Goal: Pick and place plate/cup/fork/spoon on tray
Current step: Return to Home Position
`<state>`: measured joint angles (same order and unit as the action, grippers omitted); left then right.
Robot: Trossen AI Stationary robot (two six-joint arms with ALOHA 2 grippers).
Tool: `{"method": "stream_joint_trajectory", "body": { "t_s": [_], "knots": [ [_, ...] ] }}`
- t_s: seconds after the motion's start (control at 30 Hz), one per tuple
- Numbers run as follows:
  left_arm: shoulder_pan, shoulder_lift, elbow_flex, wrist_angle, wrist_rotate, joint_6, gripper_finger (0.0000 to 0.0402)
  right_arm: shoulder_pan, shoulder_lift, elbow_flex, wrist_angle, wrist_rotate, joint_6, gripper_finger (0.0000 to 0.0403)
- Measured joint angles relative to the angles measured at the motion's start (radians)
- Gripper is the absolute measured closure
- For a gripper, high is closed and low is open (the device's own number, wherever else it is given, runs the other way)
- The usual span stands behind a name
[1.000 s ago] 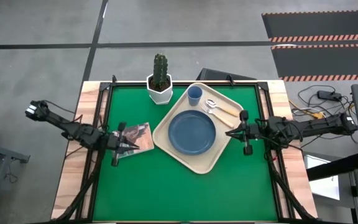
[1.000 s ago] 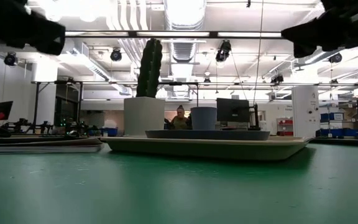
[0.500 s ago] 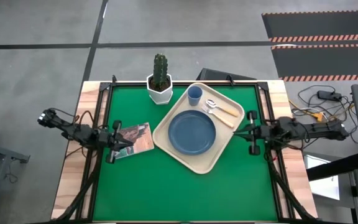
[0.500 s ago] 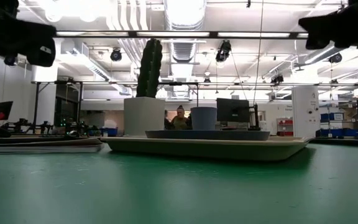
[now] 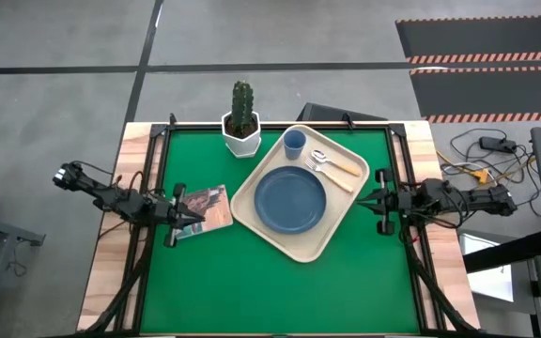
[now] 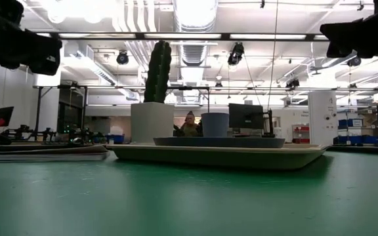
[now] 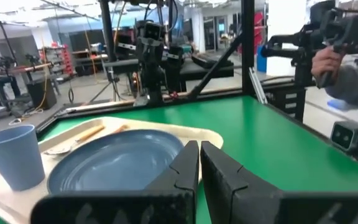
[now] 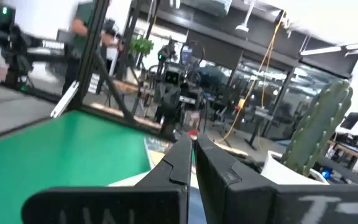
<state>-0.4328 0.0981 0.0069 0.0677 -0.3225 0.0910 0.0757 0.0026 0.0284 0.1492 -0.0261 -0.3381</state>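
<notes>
The cream-beige tray (image 5: 334, 218) lies aslant on the green mat. On it are the slate-blue plate (image 5: 290, 201), the blue cup (image 5: 294, 143) at its far corner, and the spoon (image 5: 321, 156) and fork (image 5: 314, 165) side by side, their orange-tan handles toward the right. The left wrist view shows the plate (image 7: 120, 163) and cup (image 7: 14, 155) too. My left gripper (image 5: 200, 218) is shut and empty over the picture card, left of the tray; its fingers (image 7: 199, 155) point at the tray. My right gripper (image 5: 361, 199) is shut and empty just right of the tray.
A cactus in a white faceted pot (image 5: 241, 120) stands at the far edge beside the tray. A picture card (image 5: 209, 207) lies left of the tray. People stand beyond the table in the wrist views (image 7: 347, 68) (image 8: 86, 31). Bare green mat lies toward the near edge.
My right gripper has drawn back from the tray toward the table's right edge. My left gripper has drawn back a little toward the left edge and come lower. The tableware and tray have stayed still.
</notes>
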Motion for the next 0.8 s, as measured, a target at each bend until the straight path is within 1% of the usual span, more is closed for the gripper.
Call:
{"method": "stream_joint_trajectory", "body": {
  "t_s": [0.07,0.13,0.2,0.23,0.27,0.33,0.43,0.53,0.8],
  "knots": [
    [0.000,0.022,0.000,0.000,0.000,0.000,0.0402,0.000,-0.002,-0.016,0.017,-0.014,0.023,0.0392],
    [0.000,0.038,-0.001,0.000,0.000,-0.001,0.0402,0.000,0.006,-0.016,0.006,-0.088,0.061,0.0392],
    [0.000,0.057,-0.001,0.001,0.000,-0.001,0.0402,0.000,0.007,-0.016,0.006,-0.183,0.097,0.0392],
    [0.000,0.066,-0.001,0.001,0.000,-0.001,0.0402,0.000,0.007,-0.016,0.011,-0.205,0.135,0.0392],
    [0.000,0.073,-0.001,0.001,0.000,-0.001,0.0402,0.000,0.006,-0.016,0.018,-0.208,0.185,0.0392],
    [0.000,0.089,-0.001,0.002,0.000,-0.001,0.0402,0.000,0.004,-0.016,0.021,-0.182,0.271,0.0392],
    [0.000,0.112,-0.001,0.001,0.000,-0.001,0.0402,0.000,0.019,-0.016,0.020,-0.173,0.347,0.0392],
    [0.000,0.135,-0.002,0.001,0.000,-0.001,0.0402,0.000,0.034,-0.016,0.020,-0.173,0.372,0.0392],
    [0.000,0.189,-0.002,0.002,0.000,-0.001,0.0402,0.000,0.053,-0.016,0.018,-0.173,0.372,0.0392]
  ]
}}
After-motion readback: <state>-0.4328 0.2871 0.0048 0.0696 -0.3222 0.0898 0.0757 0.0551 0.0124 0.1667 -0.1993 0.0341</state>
